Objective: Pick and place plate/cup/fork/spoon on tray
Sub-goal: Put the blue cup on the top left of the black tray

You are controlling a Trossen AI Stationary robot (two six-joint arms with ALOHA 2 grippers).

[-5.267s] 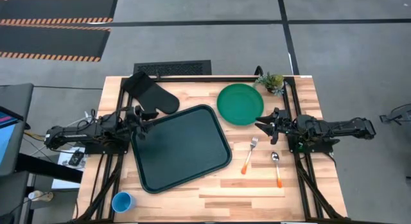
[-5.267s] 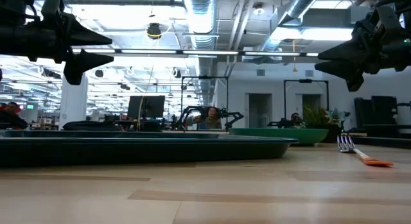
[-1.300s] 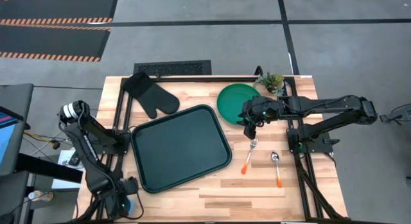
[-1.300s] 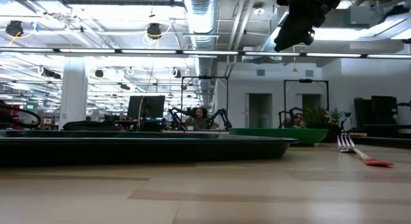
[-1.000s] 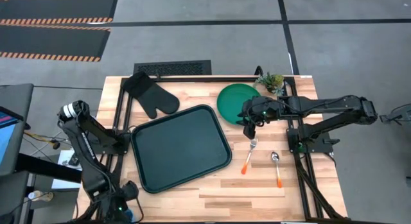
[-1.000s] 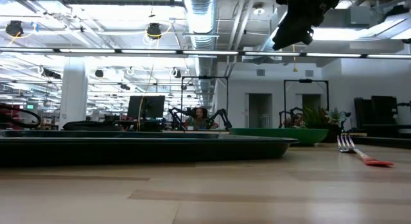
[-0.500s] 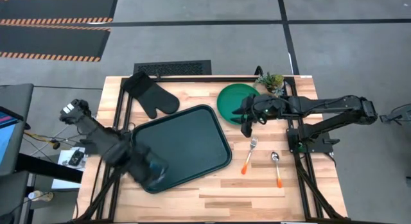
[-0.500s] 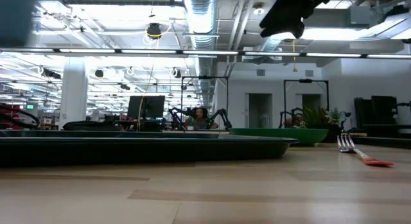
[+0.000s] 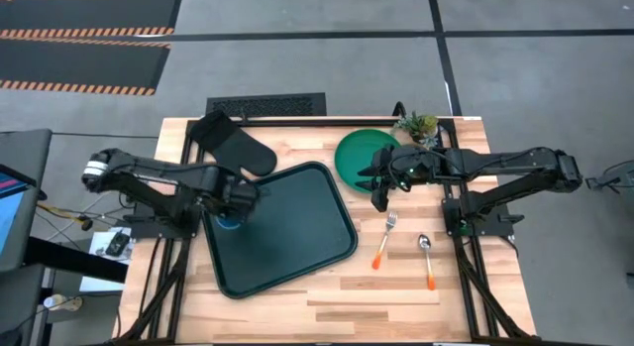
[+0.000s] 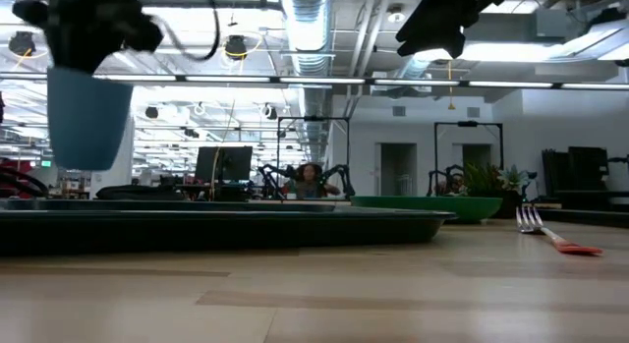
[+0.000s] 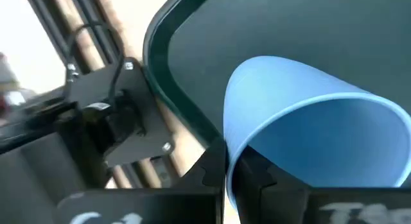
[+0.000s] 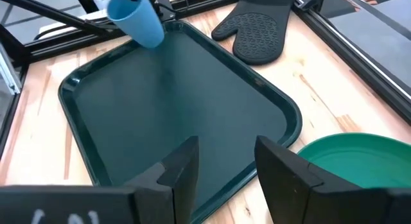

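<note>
The light-blue cup (image 10: 88, 117) hangs above the left part of the dark tray (image 9: 297, 237), with my left gripper (image 9: 230, 209) shut on it. The green plate (image 9: 365, 153) lies flat on the table to the tray's far right. My right gripper (image 9: 380, 190) hovers open above the plate's near-left rim, with nothing between its fingers (image 12: 186, 169). The fork (image 9: 384, 239) and the spoon (image 9: 427, 259), both orange-handled, lie flat on the wood right of the tray. My left gripper pinches the cup's wall at its rim (image 11: 227, 156), one finger inside the cup and one outside. The fingers come from above, pointing down. The cup hangs upright below them, mouth up, lifted clear of the tray.
A black oven mitt (image 9: 236, 146) lies beyond the tray's far-left corner. A small potted plant (image 9: 417, 125) stands at the far right, behind the plate. Bare wood (image 9: 396, 306) runs along the table's near edge.
My left gripper has carried the cup from the table's near-left corner up, toward the far edge and the right, to a place above the tray's left part; the cup is lifted clear. My right gripper has shifted a little toward the table's left.
</note>
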